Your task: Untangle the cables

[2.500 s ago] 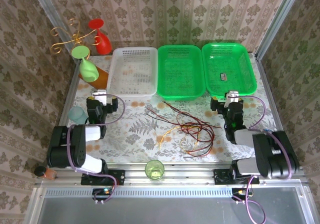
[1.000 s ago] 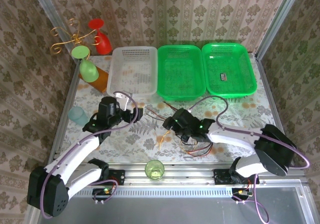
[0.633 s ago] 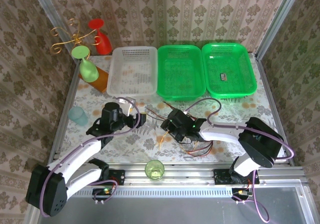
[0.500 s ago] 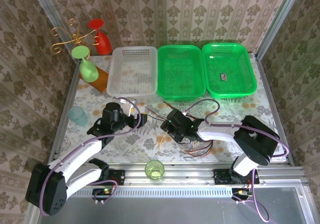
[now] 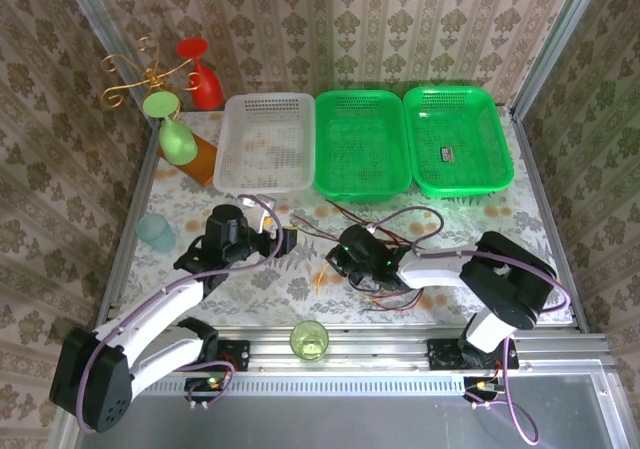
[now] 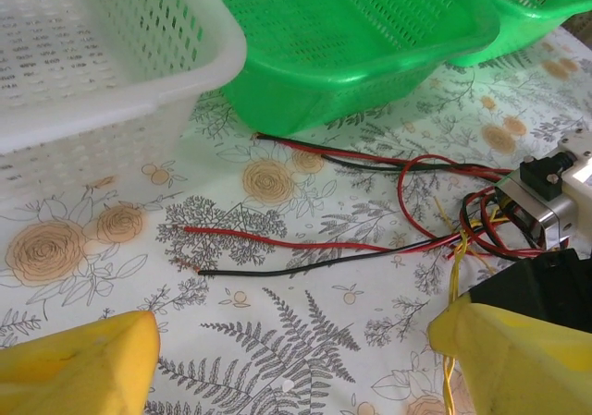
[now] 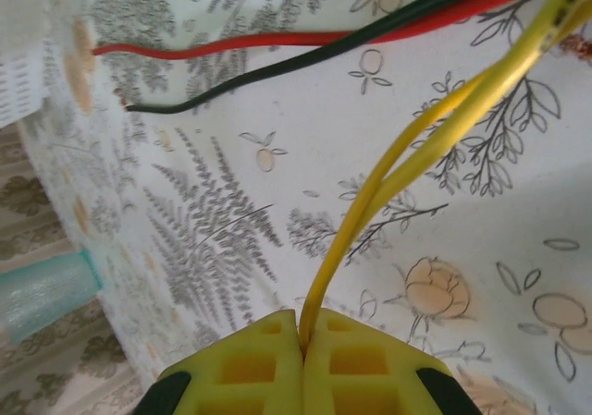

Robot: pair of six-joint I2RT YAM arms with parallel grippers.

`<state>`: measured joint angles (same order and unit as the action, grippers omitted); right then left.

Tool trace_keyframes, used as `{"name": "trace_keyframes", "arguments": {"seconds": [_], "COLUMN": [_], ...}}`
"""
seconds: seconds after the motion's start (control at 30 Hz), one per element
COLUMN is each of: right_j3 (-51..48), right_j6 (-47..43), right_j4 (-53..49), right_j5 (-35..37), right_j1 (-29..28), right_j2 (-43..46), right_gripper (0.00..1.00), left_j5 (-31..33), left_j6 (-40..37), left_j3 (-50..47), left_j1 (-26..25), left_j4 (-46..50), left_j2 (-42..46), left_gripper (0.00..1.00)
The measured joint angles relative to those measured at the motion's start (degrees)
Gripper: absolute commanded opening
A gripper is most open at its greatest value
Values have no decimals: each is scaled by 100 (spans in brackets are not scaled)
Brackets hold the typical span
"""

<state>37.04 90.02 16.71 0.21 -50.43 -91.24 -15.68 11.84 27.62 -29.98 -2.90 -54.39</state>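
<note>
The bunch of thin, loose cables (image 5: 385, 269), dark red, black, yellow and orange-brown, lies tangled on the floral tablecloth (image 5: 250, 279) in front of the middle green plastic basket (image 5: 362, 144). A red strand and a black one trail out to the left. A second ago the right gripper (image 7: 302, 327) stood open at the tangle's left edge. Now we see its yellow pads pressed together on the thin doubled yellow wire (image 7: 416, 147), which rises from between them. We judge that the first strand is in hand and can be drawn free of the knot. The left gripper (image 6: 296, 355) has come in from the left and hovers wide open, holding nothing, just short of the loose red and black ends (image 6: 199, 249).
</note>
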Motion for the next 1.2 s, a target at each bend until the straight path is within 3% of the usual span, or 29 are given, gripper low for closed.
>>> {"name": "trace_keyframes", "arguments": {"seconds": [0.53, 0.77, 1.2], "right_j3": [-2, -2, 407], "right_j6": [-997, -1062, -1550], "right_j4": [-46, 428, 595], "right_j5": [-269, -846, -1467], "right_j1": [756, 1279, 1550], "right_j2": [2559, 2817, 2804], "right_gripper": [0, 0, 0], "left_j5": [-120, -256, -809], "left_j6": [-369, -369, -365], "left_j3": [1224, 1244, 1696], "left_j1": [0, 0, 0], "left_j4": [988, 1043, 1410], "left_j2": [173, -57, -267], "left_gripper": [85, 84, 83]}}
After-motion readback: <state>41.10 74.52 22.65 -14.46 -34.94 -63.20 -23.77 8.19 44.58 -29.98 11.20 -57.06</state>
